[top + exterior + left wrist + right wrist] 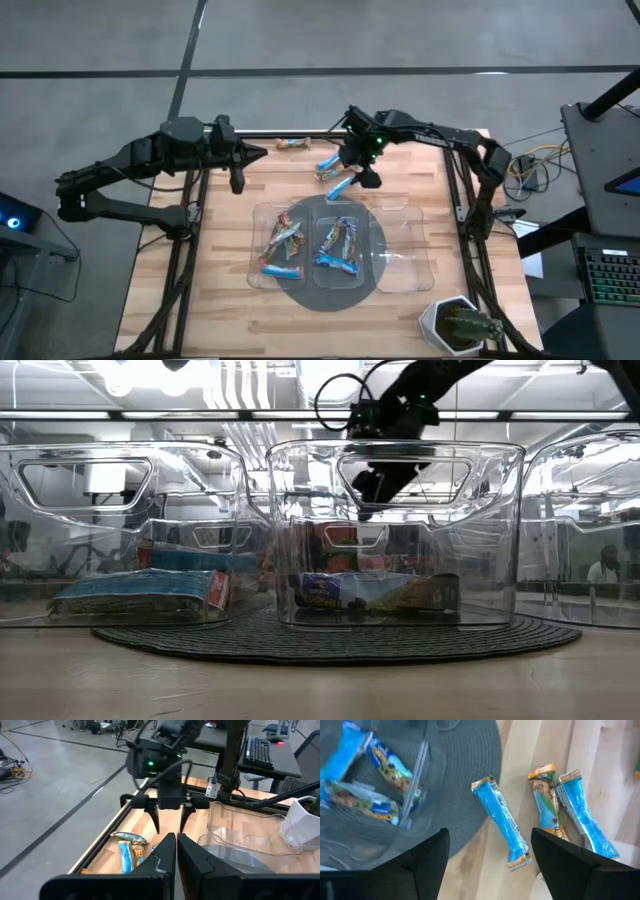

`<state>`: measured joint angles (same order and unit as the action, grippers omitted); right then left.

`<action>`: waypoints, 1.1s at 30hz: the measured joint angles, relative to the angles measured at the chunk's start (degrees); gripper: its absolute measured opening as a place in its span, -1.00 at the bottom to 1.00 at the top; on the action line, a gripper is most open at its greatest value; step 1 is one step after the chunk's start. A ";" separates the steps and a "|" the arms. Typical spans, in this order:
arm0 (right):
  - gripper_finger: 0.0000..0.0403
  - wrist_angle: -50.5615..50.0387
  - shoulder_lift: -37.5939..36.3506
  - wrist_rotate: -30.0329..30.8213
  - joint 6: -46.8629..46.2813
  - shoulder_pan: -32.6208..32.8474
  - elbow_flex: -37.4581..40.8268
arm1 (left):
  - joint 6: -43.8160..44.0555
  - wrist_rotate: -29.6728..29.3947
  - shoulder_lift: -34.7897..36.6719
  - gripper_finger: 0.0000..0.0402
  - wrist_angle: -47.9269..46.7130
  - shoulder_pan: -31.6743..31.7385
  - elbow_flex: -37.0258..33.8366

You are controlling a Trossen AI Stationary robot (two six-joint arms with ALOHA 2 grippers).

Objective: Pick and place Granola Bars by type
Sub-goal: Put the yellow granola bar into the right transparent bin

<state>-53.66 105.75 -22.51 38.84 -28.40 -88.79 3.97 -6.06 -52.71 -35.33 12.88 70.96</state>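
The right pincer (pixel 357 176) hangs wide open, holding nothing, just above centre in the high view, over a blue bar (pixel 501 821) lying flat on the table (pixel 460 215) at the edge of the round dark mat (pixel 465 785). In the right wrist view this blue bar sits between the two spread fingers, slanting from upper centre toward lower right. Two more bars (pixel 570 812) lie side by side to its right. Other bars already rest in the left tray (pixel 281 245) and the middle tray (pixel 336 246) at the centre of the high view.

The bar looks light, flat and slim. Its glossy foil is probably slippery and will crinkle, and the contents could crumble under a hard squeeze. I would grip it gently across the narrow width at mid-length, away from the flimsy crimped ends.

The left pincer (pixel 237 184) is closed and empty, waiting at upper left of the table.
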 joint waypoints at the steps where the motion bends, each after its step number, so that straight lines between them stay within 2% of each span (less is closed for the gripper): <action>1: 0.32 1.60 -0.65 0.27 0.87 0.00 1.66 | 0.00 -0.32 0.00 -1.00 0.00 0.00 0.00; 8: 0.26 11.70 -1.20 5.86 2.58 -0.65 8.78 | 0.76 -2.24 0.00 -1.00 0.02 0.00 0.00; 12: 0.23 14.41 0.15 6.16 5.91 -2.28 10.83 | 1.67 -2.28 0.00 -1.00 0.06 0.00 0.00; 15: 0.21 16.92 1.44 6.16 4.45 -4.00 11.41 | 2.23 -2.80 0.00 -1.00 0.13 0.00 0.00; 18: 0.19 19.38 2.83 5.80 2.79 -5.42 11.54 | 2.23 -2.96 0.00 -1.00 0.22 0.00 0.00; 33: 0.17 20.10 12.20 6.00 6.28 -6.16 6.25 | 2.78 -4.60 0.00 -1.00 0.20 0.00 -0.02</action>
<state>-33.55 117.95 -16.51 45.12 -34.57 -82.53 6.74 -10.66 -52.71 -35.14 12.88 70.94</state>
